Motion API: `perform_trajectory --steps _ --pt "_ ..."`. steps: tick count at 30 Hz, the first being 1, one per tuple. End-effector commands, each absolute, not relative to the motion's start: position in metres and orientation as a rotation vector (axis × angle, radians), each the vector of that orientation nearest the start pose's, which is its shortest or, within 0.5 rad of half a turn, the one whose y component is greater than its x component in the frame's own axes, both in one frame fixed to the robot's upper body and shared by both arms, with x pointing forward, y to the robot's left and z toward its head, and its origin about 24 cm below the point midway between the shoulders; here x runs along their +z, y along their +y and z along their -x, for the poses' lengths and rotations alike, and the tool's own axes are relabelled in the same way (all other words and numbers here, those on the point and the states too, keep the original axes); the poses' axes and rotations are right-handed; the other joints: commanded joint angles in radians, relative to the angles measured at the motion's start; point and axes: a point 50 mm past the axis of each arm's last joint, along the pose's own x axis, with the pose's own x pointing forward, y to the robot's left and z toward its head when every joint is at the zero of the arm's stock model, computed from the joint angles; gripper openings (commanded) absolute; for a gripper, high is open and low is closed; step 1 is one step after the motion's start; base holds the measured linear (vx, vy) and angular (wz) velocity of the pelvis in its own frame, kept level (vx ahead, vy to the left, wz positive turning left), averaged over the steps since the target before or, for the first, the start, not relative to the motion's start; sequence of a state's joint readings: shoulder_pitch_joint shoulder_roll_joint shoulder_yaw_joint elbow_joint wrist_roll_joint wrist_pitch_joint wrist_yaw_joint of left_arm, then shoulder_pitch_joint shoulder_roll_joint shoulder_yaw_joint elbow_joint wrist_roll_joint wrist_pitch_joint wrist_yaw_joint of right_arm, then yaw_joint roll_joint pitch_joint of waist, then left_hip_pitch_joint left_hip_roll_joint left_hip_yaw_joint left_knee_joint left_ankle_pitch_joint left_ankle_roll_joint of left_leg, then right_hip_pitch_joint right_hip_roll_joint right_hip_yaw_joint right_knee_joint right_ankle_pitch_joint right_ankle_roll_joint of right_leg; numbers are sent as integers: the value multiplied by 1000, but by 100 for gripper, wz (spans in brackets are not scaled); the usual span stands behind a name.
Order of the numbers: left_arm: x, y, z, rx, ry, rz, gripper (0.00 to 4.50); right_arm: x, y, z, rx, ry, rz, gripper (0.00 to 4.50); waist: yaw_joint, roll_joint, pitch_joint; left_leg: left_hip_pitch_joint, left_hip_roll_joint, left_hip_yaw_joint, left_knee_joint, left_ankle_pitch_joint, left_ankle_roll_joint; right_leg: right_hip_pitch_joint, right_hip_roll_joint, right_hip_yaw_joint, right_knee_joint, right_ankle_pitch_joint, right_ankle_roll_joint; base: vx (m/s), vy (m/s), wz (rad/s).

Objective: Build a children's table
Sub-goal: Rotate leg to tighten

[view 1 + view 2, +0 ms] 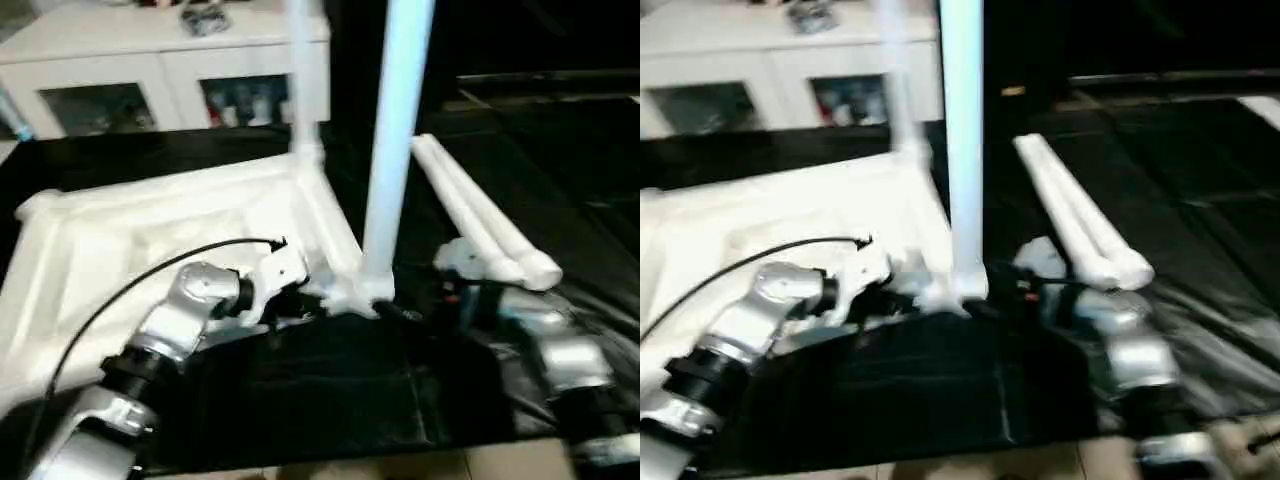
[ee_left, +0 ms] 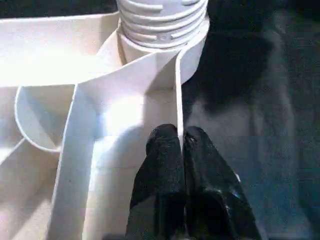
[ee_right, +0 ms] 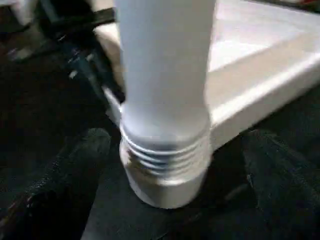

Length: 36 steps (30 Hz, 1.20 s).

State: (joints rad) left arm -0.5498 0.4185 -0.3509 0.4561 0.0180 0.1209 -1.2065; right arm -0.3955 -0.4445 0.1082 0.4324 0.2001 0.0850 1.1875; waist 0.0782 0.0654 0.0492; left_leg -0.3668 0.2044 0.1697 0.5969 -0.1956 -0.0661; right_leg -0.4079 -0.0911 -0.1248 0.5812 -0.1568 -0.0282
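So the left gripper is clenched tight on a thin upright rib of the table top, pinching the wall right by the corner socket. That top is lying upside down on the black cloth, ribbed underside facing up.

In that same near corner there's a leg standing upright, with its threaded end sitting in the socket and a few rings of thread showing above the rim. The right gripper is released, its two black fingers spread wide on either side of the leg's base, clear of it on both sides as far as I can tell.

A second leg stands upright at the far corner of the top. Two more legs lie side by side on the cloth to the right, touching each other, just beyond the right arm.

Behind it all there's a white cabinet with glass doors.
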Motion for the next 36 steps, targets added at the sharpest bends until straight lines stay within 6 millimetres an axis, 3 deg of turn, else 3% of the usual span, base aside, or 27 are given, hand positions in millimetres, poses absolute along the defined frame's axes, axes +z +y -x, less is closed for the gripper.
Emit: perform_trajectory --steps 1,3,8,9,11,13,16,21,26,34,36 --pt "54 127 -301 -1491 467 -563 0 60 -171 -293 1292 298 209 446 2 -3 -78 5 30 -3 -56 -108 145 65 -56 53 -43 -109 -244 0 0 0" --pt "53 128 -299 -1528 480 -586 0 61 -169 -293 1338 311 237 446 7 -10 -73 7 29 0 -61 -165 107 64 -59 55 -54 -204 -221 0 0 0" --pt "53 131 -296 -1598 502 -631 0 64 -162 -294 1434 327 272 446 13 -10 -70 14 31 1 -63 -189 76 57 -58 60 -58 -268 -203 0 0 0" --pt "53 131 -296 -1602 504 -636 0 64 -161 -294 1441 331 270 429 13 -10 -70 13 31 0 -63 -198 70 58 -58 60 -58 -282 -197 0 0 0" --pt "53 131 -296 -1618 507 -652 0 64 -158 -295 1457 338 263 418 12 -16 -70 13 30 0 -63 -203 66 58 -58 61 -58 -296 -192 0 0 0" --pt "53 132 -296 -1635 509 -665 0 63 -155 -296 1479 352 252 386 13 -16 -71 8 28 -1 -62 -186 68 61 -60 60 -56 -302 -187 0 0 0" --pt "53 132 -296 -1648 511 -673 0 62 -153 -296 1506 371 248 377 14 -15 -72 8 28 -1 -60 -175 69 60 -60 60 -57 -303 -184 0 0 0" --pt "53 131 -296 -1658 507 -681 0 61 -152 -296 1531 384 236 333 16 -15 -75 5 31 -1 -59 -149 80 60 -58 60 -48 -242 -202 0 0 0" --pt "53 130 -297 -1663 506 -681 0 60 -151 -296 1541 386 228 284 16 -17 -74 6 28 0 -58 -158 77 61 -60 60 -51 -271 -196 0 0 0" --pt "51 129 -301 -1595 512 -626 0 56 -149 -292 1524 394 141 273 17 -18 -74 6 30 0 -58 -149 76 60 -59 60 -51 -275 -190 0 0 0" --pt "54 121 -310 -1467 489 -539 0 49 -140 -294 1396 384 90 272 19 -19 -69 10 29 1 -60 -171 67 58 -60 59 -59 -327 -178 0 0 0"
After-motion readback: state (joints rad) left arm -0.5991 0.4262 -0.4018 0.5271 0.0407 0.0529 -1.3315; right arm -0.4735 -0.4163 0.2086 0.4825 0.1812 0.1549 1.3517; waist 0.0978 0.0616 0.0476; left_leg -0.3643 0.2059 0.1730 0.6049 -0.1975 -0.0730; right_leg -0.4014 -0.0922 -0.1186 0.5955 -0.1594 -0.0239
